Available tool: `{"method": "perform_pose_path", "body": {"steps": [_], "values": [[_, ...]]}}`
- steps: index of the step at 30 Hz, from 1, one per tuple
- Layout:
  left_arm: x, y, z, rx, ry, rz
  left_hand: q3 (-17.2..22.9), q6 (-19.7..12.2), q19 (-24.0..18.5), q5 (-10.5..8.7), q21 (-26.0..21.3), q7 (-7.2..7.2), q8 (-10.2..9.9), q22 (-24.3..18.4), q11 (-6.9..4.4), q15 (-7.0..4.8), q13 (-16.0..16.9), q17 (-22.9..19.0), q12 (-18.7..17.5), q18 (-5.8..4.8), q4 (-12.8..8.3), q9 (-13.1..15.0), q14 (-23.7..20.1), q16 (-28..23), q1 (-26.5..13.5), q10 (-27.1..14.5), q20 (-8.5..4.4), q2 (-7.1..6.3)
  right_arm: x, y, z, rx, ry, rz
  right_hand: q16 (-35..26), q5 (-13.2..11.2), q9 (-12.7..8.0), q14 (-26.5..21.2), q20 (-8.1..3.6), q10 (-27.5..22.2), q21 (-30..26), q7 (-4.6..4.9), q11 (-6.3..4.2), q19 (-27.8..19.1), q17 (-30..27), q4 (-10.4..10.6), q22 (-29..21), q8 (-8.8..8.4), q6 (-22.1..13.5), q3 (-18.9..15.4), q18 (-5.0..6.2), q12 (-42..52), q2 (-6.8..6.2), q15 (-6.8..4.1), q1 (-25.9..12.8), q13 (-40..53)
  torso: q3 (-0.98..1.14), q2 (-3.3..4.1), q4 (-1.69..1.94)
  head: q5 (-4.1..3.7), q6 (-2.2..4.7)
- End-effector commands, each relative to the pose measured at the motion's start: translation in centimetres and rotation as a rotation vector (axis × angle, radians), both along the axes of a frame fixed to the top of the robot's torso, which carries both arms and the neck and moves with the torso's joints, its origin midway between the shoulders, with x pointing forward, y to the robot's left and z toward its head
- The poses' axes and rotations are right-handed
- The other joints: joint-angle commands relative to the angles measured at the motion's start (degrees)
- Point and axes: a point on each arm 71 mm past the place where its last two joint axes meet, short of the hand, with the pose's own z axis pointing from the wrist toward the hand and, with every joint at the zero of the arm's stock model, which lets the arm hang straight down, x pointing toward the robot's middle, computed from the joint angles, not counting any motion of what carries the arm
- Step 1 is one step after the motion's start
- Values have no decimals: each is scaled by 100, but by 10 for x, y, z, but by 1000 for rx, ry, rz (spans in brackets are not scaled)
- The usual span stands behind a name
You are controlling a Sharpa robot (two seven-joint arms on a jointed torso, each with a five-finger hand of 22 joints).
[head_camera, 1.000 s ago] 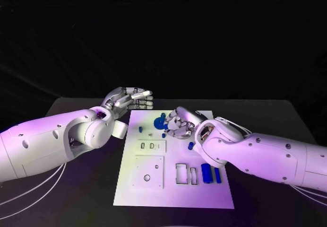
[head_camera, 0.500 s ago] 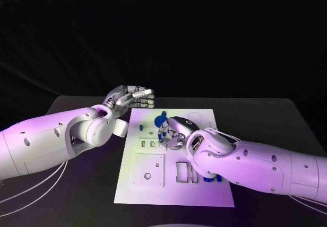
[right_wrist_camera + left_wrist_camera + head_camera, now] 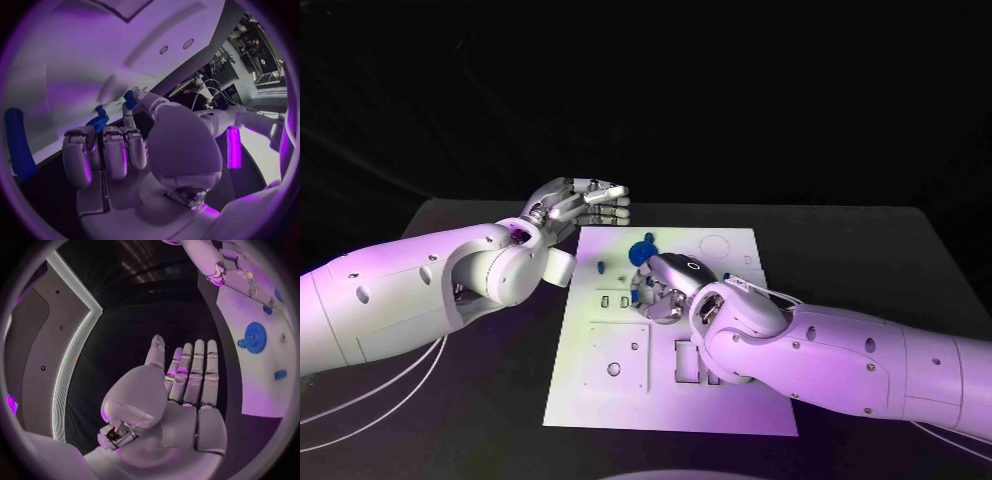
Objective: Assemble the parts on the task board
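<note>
Silver right hand hovers low over the white task board, fingers curled; whether it grips a part cannot be told. Just beyond its fingertips sits the blue gear, round and toothed. Left hand is open, off-board, farther away.
</note>
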Motion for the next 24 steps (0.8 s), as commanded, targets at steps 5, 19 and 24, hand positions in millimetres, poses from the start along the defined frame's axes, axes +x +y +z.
{"method": "perform_pose_path", "body": {"steps": [5,19,24], "values": [[0,-2,1,-9,-2,-15,10,-47,-33,-17,-38,52,-23,-9,-11,-13,9,5,-1,105,-30,6,-40,-39,-3,-42,13,19,0,0,-4,-29,-20,7,23,-29,33,596,-52,607,26,-22,-50,599,1506,-39,1510,25,33,7,-82,20,-14,-41,-93,1505,-2,-3,1,13,-4],[0,-2,1,-9,-1,-17,10,-47,-33,-17,-38,52,-23,-9,-11,-13,9,5,-1,105,-30,6,-40,-39,-3,-42,13,19,1,0,-8,-30,-22,5,23,-59,34,596,-57,607,26,-20,-51,599,1506,-46,1510,6,5,-1,-82,20,-68,-40,-162,1505,-6,-6,-2,29,0],[0,-2,1,-9,-1,-18,10,-47,-33,-17,-38,52,-23,-9,-11,-13,9,5,-1,105,-30,6,-40,-39,-3,-42,13,19,0,1,-9,-32,-19,9,23,-82,32,596,-57,607,26,-14,-46,599,1506,-55,1510,-9,-17,-2,-82,20,-97,-37,-189,1505,-5,-4,-2,26,-1]]}}
